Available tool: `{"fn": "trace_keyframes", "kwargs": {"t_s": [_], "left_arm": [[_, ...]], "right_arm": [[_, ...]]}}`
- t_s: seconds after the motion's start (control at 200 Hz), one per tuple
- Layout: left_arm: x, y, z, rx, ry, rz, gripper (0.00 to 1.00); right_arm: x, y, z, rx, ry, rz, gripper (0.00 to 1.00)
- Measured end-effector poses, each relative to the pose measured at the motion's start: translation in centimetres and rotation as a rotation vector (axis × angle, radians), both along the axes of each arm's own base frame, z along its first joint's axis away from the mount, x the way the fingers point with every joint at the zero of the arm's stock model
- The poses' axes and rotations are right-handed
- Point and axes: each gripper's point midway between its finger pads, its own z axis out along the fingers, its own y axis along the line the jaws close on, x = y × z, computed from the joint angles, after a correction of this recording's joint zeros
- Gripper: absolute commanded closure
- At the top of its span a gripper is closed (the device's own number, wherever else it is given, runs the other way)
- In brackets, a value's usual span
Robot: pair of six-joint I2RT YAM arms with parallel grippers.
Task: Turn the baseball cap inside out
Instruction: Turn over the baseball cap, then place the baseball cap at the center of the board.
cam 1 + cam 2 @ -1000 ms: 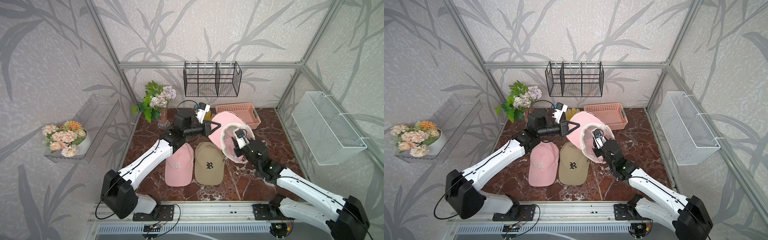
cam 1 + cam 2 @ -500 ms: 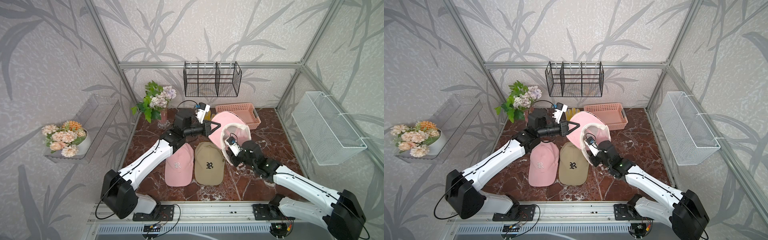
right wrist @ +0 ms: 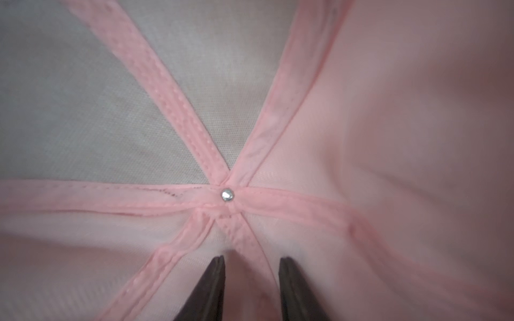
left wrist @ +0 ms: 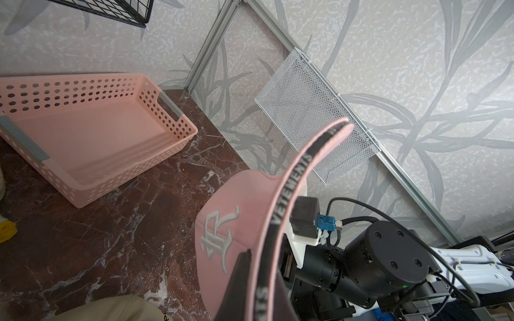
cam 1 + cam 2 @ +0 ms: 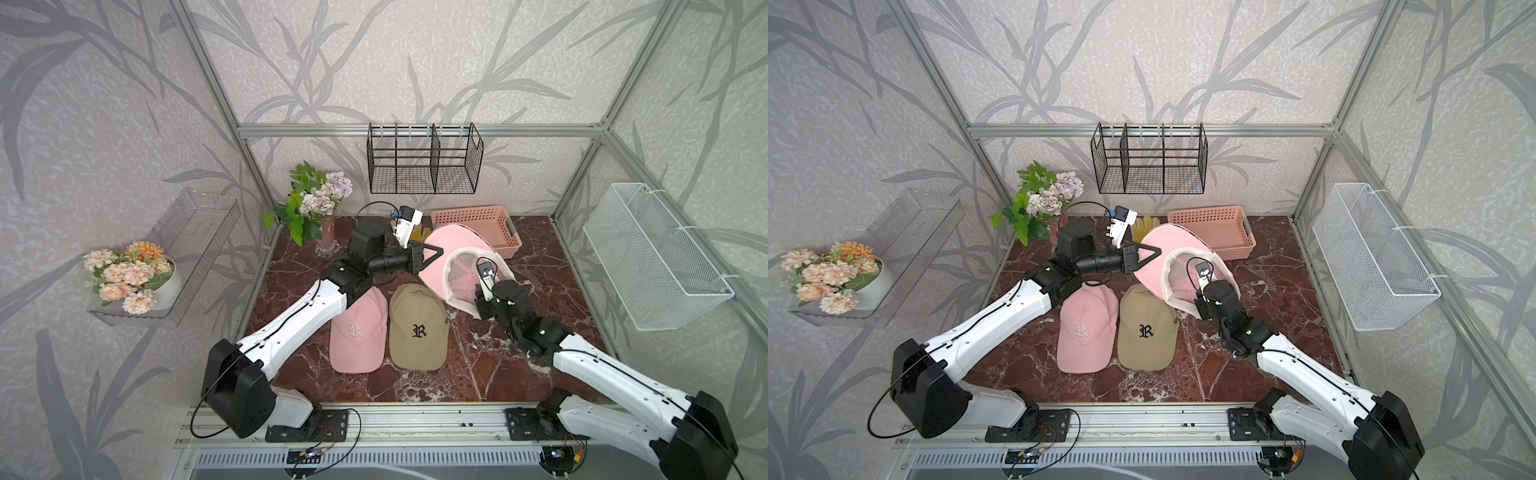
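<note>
- The right arm (image 5: 582,365) has shifted its reach over the last second and now pokes into the open underside of the pink cap (image 5: 442,245). The cap hangs above the table (image 5: 540,266), just in front of the basket.
- The left gripper (image 5: 432,253) has not budged and is clamped on the cap's brim.
- The right gripper (image 3: 251,261) has spread its fingers (image 3: 214,289). They stand apart against the crown lining, just short of the rivet (image 3: 227,194) where the seam tapes cross (nothing looks pinched).
- My reading is that the crown is still right side out and that the push or pull through the opening is yet to come.
- Two caps lying on the table have stayed put. The tan cap (image 5: 417,324) bears a black gothic "R" and the second pink cap (image 5: 357,332) a white one.
- The held cap's front shows a white "R" (image 4: 219,239).
- The black band (image 4: 292,191) along its edge reads "VETEMENTS".
</note>
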Motion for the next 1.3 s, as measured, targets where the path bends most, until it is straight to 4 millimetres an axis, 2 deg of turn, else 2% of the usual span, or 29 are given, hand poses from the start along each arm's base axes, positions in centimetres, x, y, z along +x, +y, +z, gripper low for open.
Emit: {"fn": "trace_keyframes", "kwargs": {"t_s": [0.17, 0.245, 0.49, 0.605, 0.745, 0.865, 0.965, 1.14, 1.3], "left_arm": [[0.1, 0.1, -0.1, 0.01, -0.009, 0.005, 1.0], [0.3, 0.2, -0.2, 0.02, -0.027, 0.011, 1.0], [1.9, 0.7, 0.4, 0.119, -0.2, 0.097, 1.0], [2.9, 1.3, 0.5, 0.192, -0.315, 0.154, 1.0], [3.7, 2.0, 0.8, 0.282, -0.479, 0.206, 1.0], [2.5, 1.8, 0.9, 0.344, -0.633, 0.195, 1.0], [0.7, 1.0, 0.6, 0.39, -0.775, 0.145, 1.0], [-1.9, -0.5, -1.0, 0.471, -0.996, 0.051, 1.0], [-3.0, -1.3, -2.4, 0.538, -1.111, 0.005, 1.0]], "right_arm": [[-0.3, 0.9, 0.6, 0.08, 0.008, 0.065, 0.44], [-0.8, 2.0, 2.0, 0.167, -0.004, 0.137, 0.37], [-1.7, 4.5, 7.2, 0.399, -0.022, 0.255, 0.32], [-1.6, 3.8, 9.7, 0.507, -0.028, 0.237, 0.33], [-1.2, 1.2, 11.4, 0.693, 0.0, 0.133, 0.34], [-0.5, -1.3, 11.6, 0.859, 0.067, -0.001, 0.35], [-0.3, -2.4, 11.2, 1.004, 0.142, -0.089, 0.38], [0.0, -1.4, 10.3, 1.221, 0.303, -0.136, 0.42], [0.6, 0.1, 9.0, 1.355, 0.423, -0.142, 0.46]]}}
